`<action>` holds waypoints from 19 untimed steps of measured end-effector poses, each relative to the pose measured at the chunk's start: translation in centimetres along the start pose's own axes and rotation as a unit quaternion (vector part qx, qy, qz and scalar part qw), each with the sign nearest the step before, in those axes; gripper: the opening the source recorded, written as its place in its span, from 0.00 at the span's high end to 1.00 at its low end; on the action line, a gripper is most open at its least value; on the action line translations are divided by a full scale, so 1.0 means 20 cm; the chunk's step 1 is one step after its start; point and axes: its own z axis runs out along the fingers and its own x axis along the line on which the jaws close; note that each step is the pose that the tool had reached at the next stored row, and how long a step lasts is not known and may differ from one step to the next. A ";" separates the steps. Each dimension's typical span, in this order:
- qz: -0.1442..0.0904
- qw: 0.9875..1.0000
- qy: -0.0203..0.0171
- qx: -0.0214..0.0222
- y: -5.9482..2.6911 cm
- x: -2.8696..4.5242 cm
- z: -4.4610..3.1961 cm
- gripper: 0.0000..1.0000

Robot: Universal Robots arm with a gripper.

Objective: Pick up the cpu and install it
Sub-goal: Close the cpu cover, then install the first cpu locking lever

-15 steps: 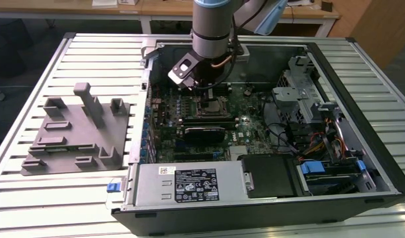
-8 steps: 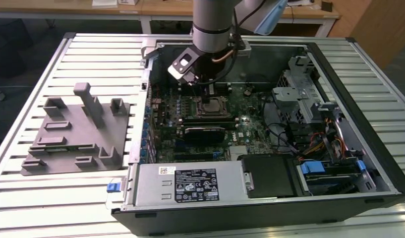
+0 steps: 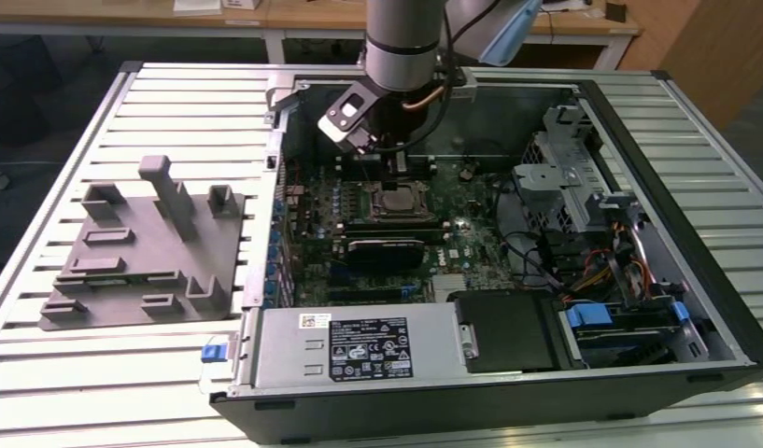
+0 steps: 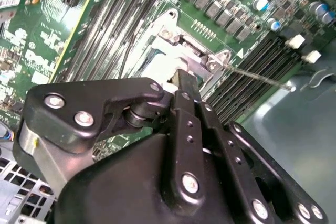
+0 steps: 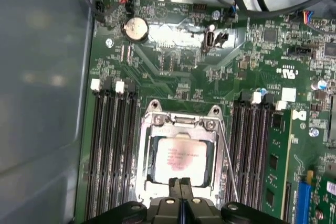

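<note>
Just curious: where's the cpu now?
In the first wrist view the cpu lies in the socket frame, between the memory slots, beneath the gripper.

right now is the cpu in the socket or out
In: the cpu lies flat inside the socket frame, first wrist view.

Your exterior view looks down from high up and well back, across the slatted worktop [image 3: 169,103] into the open computer case [image 3: 481,411], and takes in the whole motherboard [image 3: 474,238]. Your first wrist view faces almost straight down on the CPU socket [image 5: 181,120] from close in, with the hand [image 5: 180,181] in shot. Your second wrist view sits closer still (and tilted), peering past the hand [image 4: 185,80] at that socket [image 4: 191,56]. All three views share the socket [image 3: 400,201].
</note>
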 end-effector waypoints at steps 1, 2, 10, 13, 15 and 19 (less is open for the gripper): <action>0.000 1.000 0.000 0.000 0.007 -0.001 0.000 0.88; 0.000 1.000 0.000 0.000 0.011 -0.001 0.000 0.88; 0.000 1.000 0.000 0.000 0.046 -0.004 0.000 0.88; 0.000 1.000 0.000 0.000 0.049 -0.004 0.001 0.88; 0.000 1.000 0.000 0.000 0.050 -0.004 0.000 0.88; 0.000 1.000 0.000 0.000 0.050 -0.004 -0.006 0.88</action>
